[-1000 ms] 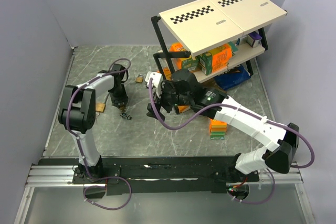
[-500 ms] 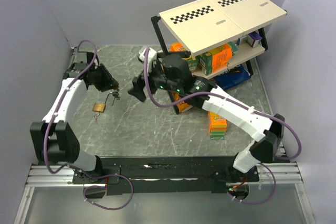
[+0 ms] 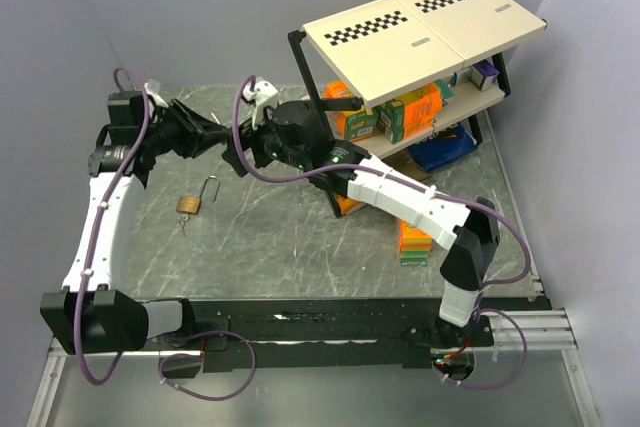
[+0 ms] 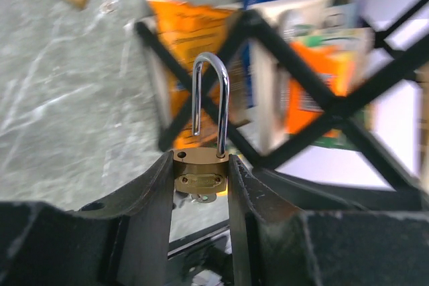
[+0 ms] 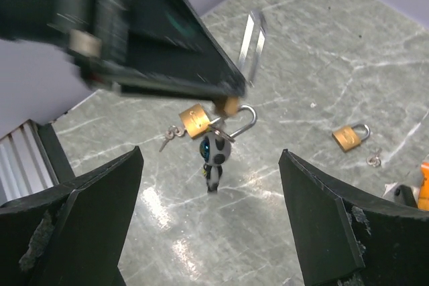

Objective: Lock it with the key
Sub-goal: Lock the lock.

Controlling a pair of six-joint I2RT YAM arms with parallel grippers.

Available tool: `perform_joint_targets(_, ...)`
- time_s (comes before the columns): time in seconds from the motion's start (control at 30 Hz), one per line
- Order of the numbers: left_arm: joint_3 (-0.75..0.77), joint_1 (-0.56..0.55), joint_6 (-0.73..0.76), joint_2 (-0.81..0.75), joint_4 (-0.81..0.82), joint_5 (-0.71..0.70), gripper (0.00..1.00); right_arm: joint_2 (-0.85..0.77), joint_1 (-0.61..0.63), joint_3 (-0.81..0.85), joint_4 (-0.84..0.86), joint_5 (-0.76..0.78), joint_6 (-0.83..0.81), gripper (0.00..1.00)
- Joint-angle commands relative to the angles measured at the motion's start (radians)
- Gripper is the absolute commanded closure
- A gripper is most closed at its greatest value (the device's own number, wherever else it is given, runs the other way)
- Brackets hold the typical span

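Clamping the brass padlock [image 4: 200, 177] by its body, the left gripper [image 4: 201, 165] holds it aloft, open shackle [image 4: 212, 92] pointing out beyond its fingertips (key [image 4: 198, 197] seemingly beneath); the right gripper [image 5: 210, 165], fingers spread wide, faces it nearby.

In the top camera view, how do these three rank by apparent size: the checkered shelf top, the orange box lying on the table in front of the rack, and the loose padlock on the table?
1. shelf top: clearly the largest, though it also sits nearer the camera.
2. orange box
3. padlock: the smallest.
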Motion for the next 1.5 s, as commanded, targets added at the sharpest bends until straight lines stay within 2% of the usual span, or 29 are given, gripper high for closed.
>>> perform_joint_targets(0.0,-0.029,0.034,-0.109,-0.056,0.115,0.135,0.99,-0.002,0.010,0.044,0.060,0.037,0.042,0.10)
perform_joint_targets(0.3,-0.087,0.039,-0.206,-0.098,0.193,0.209,0.99,0.031,0.016,0.078,0.094,0.103,0.007,0.16)
perform_joint_targets(0.5,-0.100,0.038,-0.253,-0.112,0.238,0.240,0.99,0.052,0.017,0.090,0.092,0.120,0.018,0.27)
perform_joint_targets(0.73,-0.138,0.038,-0.304,-0.125,0.285,0.261,0.99,0.057,0.016,0.088,0.098,0.137,0.013,0.35)
perform_joint_targets(0.97,-0.152,0.036,-0.324,-0.132,0.319,0.273,0.99,0.069,0.016,0.102,0.106,0.169,0.012,0.50)
perform_joint_targets(1.07,-0.161,0.038,-0.336,-0.136,0.321,0.276,0.99,0.077,0.016,0.107,0.104,0.175,0.010,0.60)
perform_joint_targets(1.17,-0.161,0.036,-0.344,-0.141,0.327,0.278,0.99,0.080,0.016,0.107,0.100,0.177,0.013,0.74)
perform_joint_targets(1.2,-0.162,0.038,-0.345,-0.142,0.328,0.275,0.99,0.080,0.017,0.107,0.098,0.177,0.016,0.86)
perform_joint_targets(1.27,-0.162,0.036,-0.347,-0.145,0.330,0.267,0.99,0.078,0.016,0.105,0.095,0.177,0.013,1.00)
perform_joint_targets(1.37,-0.159,0.039,-0.317,-0.145,0.322,0.250,0.72,0.064,0.014,0.096,0.095,0.167,0.012,1.00)
perform_joint_targets(1.4,-0.153,0.044,-0.269,-0.142,0.319,0.255,0.51,0.057,0.013,0.090,0.100,0.143,0.006,1.00)
perform_joint_targets(1.47,-0.141,0.077,-0.209,-0.129,0.290,0.311,0.31,0.028,0.005,0.064,0.107,0.094,-0.010,1.00)
